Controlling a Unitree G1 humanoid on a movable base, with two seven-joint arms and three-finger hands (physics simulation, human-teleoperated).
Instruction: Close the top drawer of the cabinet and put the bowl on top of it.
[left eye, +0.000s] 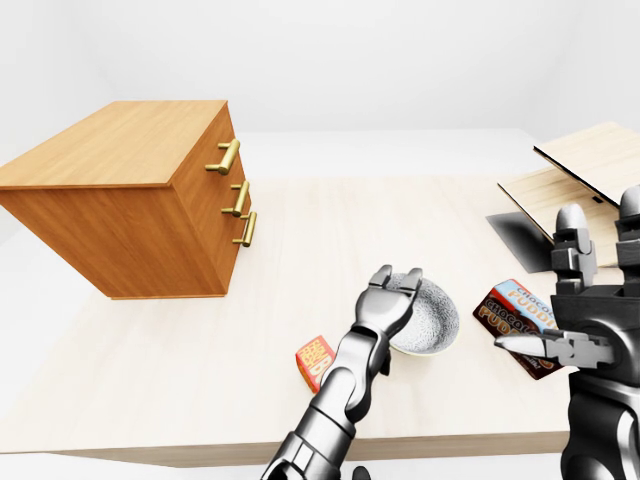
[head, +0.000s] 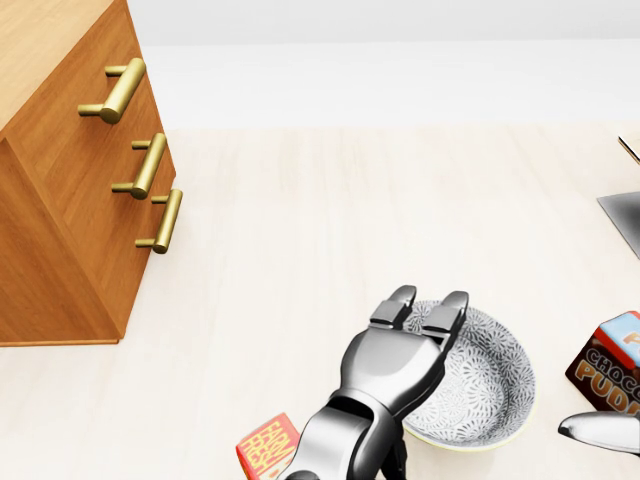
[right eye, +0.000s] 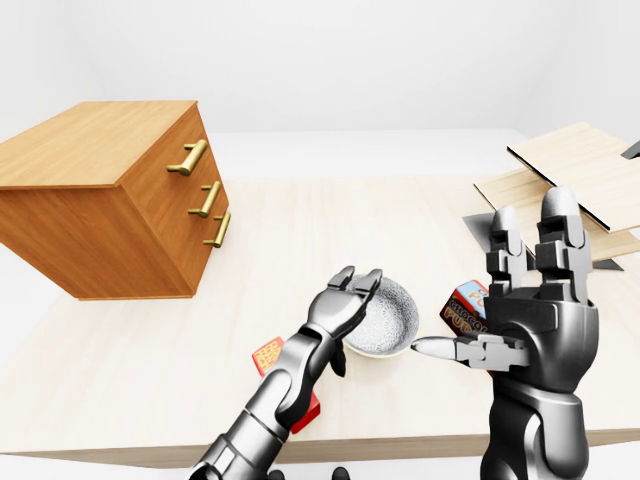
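Bowl (head: 492, 385), grey patterned inside with a pale rim, sits on the table (left eye: 330, 225) near its bottom edge in the head view, well apart from the cabinet (left eye: 130, 190). Left hand (head: 393, 368) lies over the bowl's left rim with its fingers (head: 445, 312) stretched nearly straight and reaching in over the bowl, not closed round it. The thumb points down below the palm.

Small red box (head: 268, 445) lies just left of the left forearm. Chocolate pudding box (left eye: 518, 312) lies just right of the bowl. Right hand (right eye: 535, 325) is held up above the table's bottom right in the right-eye view, spread wide with fingers upright and thumb pointing left toward the bowl, and it holds nothing.

The cabinet stands at the table's left with three brass handles on its face. All three drawer fronts look flush, including the one behind the top handle (head: 120, 90), and its top is bare wood. Flat wooden boards (left eye: 585, 165) lie at the far right.
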